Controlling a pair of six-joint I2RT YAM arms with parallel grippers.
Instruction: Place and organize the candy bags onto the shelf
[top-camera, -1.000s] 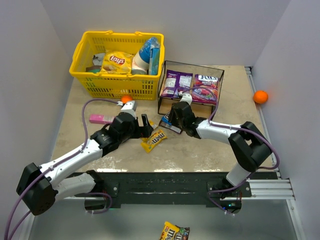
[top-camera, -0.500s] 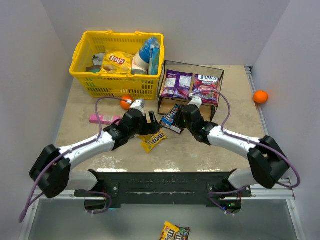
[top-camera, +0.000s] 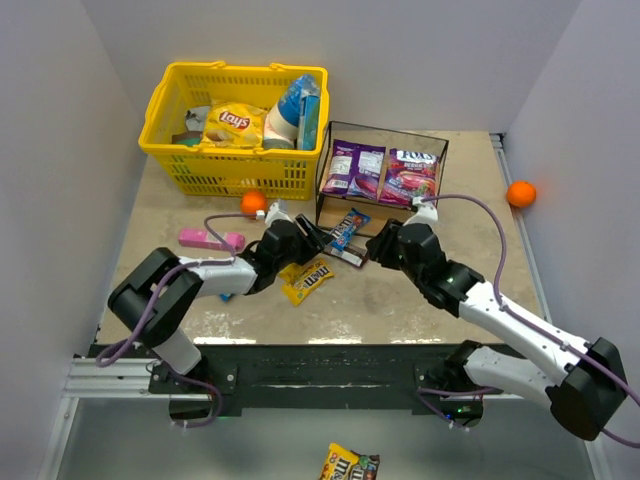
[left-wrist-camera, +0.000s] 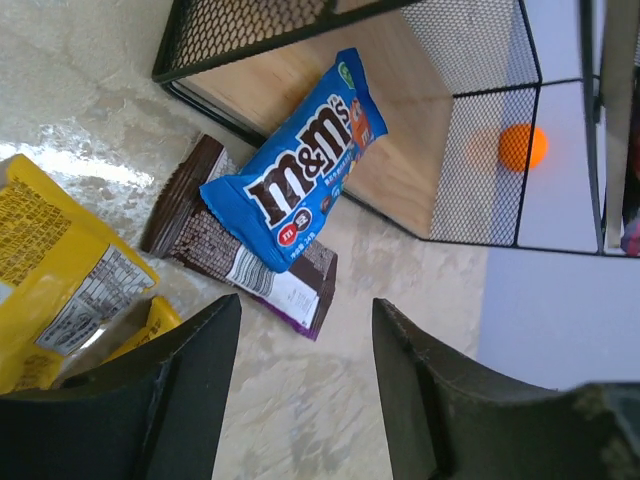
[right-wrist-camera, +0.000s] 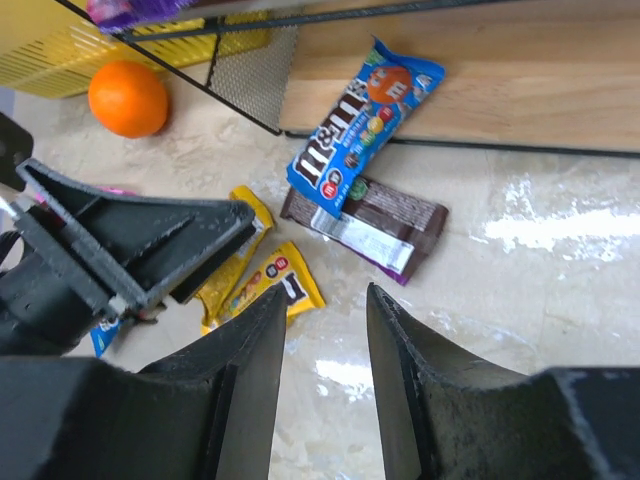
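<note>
The shelf (top-camera: 437, 150) stands at the back middle with two purple candy bags (top-camera: 353, 167) (top-camera: 412, 175) on its top board. A blue M&M's packet (top-camera: 345, 228) (left-wrist-camera: 300, 170) (right-wrist-camera: 365, 120) leans with its top end on the lower board (left-wrist-camera: 400, 110) and its bottom end on a brown packet (top-camera: 350, 254) (left-wrist-camera: 200, 240) (right-wrist-camera: 400, 215). Yellow packets (top-camera: 307, 278) (right-wrist-camera: 280, 285) lie on the table left of them. My left gripper (top-camera: 305, 240) (left-wrist-camera: 305, 305) is open just left of the brown packet. To the right of it my right gripper (top-camera: 385, 245) (right-wrist-camera: 326, 292) is open and holds nothing.
A yellow basket (top-camera: 165, 150) with a Lays bag (top-camera: 233, 122) stands at the back left. An orange ball (top-camera: 253, 201) lies in front of it and another (top-camera: 520, 193) at the right edge. A pink pack (top-camera: 210, 238) lies left. A packet (top-camera: 348, 463) lies on the floor.
My right gripper has drawn back to the right, away from the blue packet, whose top end now rests on the lower board. My left gripper has advanced toward the shelf with narrower jaws.
</note>
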